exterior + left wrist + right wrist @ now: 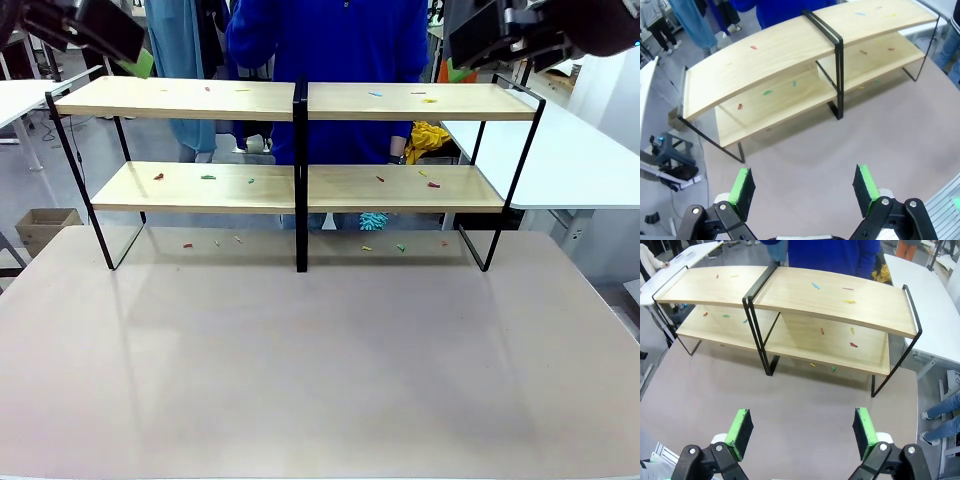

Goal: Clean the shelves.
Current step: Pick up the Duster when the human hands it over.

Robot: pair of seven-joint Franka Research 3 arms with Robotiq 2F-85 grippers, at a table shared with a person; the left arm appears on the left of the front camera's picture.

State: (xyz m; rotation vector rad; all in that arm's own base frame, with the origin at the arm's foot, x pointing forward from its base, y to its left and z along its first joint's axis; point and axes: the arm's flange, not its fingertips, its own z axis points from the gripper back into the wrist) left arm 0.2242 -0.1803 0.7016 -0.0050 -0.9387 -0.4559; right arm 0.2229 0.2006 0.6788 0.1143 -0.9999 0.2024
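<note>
Left end effector and right end effector both wide, empty. We judge the shelves rigid, smooth, fairly light; take hold at the black frame.

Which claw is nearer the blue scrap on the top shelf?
Right. The right claw is raised near the right half of the shelves, where the blue scrap lies; the left claw is by their left end.

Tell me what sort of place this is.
Probably a robotics lab or test workshop, not a home. The shelves stand staged on a work table, strewn with small coloured scraps. Plain white tables stand around, and a person in blue waits at the far side.
</note>
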